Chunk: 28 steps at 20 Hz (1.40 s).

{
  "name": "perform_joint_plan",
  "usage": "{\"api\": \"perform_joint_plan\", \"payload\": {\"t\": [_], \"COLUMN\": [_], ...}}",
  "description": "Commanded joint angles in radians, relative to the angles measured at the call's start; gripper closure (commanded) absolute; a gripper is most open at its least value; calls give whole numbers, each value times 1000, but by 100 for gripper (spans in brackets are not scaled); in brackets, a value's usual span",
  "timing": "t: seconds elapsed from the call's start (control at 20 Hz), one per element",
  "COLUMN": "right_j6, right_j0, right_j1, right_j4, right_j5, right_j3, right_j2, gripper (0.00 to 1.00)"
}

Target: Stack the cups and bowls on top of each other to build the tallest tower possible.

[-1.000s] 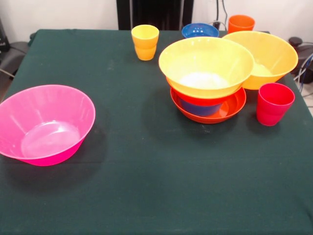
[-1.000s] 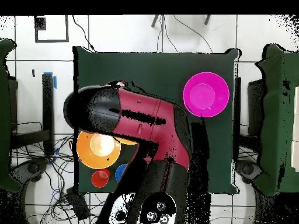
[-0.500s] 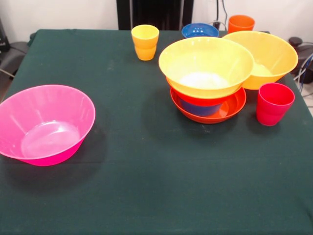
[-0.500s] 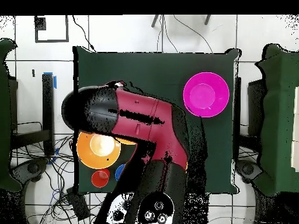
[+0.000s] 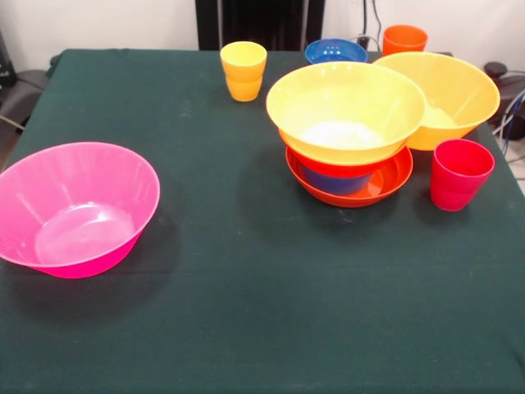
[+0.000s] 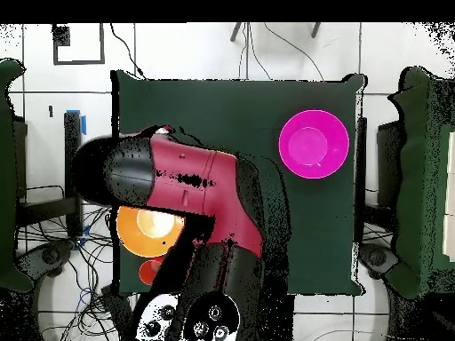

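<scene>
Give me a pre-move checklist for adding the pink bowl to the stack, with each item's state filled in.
1. Pink bowl upright, standing alone on the green cloth, nothing inside it: ok.
2. Tower seated: a yellow bowl sits on top, above a red-orange bowl, a blue bowl and a shallow red-orange bowl; it looks level: ok.
3. Room around the tower: the second yellow bowl seems to touch it and the red cup stands close by: not ok.
4. Path between the pink bowl and the tower free of things: ok.
5. Gripper position and state: hidden under the arm in the overhead view, absent from the front view: cannot tell.
</scene>
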Motion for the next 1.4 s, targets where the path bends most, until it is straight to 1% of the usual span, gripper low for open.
{"api": "perform_joint_plan", "payload": {"t": [0.05, 0.25, 0.6, 1.05, 1.15, 1.4], "right_j6": [100, 128, 143, 140, 138, 136], "right_j0": [28, 42, 52, 50, 56, 50], "right_j1": [92, 102, 114, 116, 120, 116], "right_j4": [-40, -29, -10, 8, -7, 5], "right_j5": [-1, -57, -134, -209, -239, -277], "right_j3": [-4, 27, 70, 129, 136, 171], "right_j2": [74, 73, 74, 85, 75, 89], "gripper": [0, 0, 0, 0, 0, 0]}}
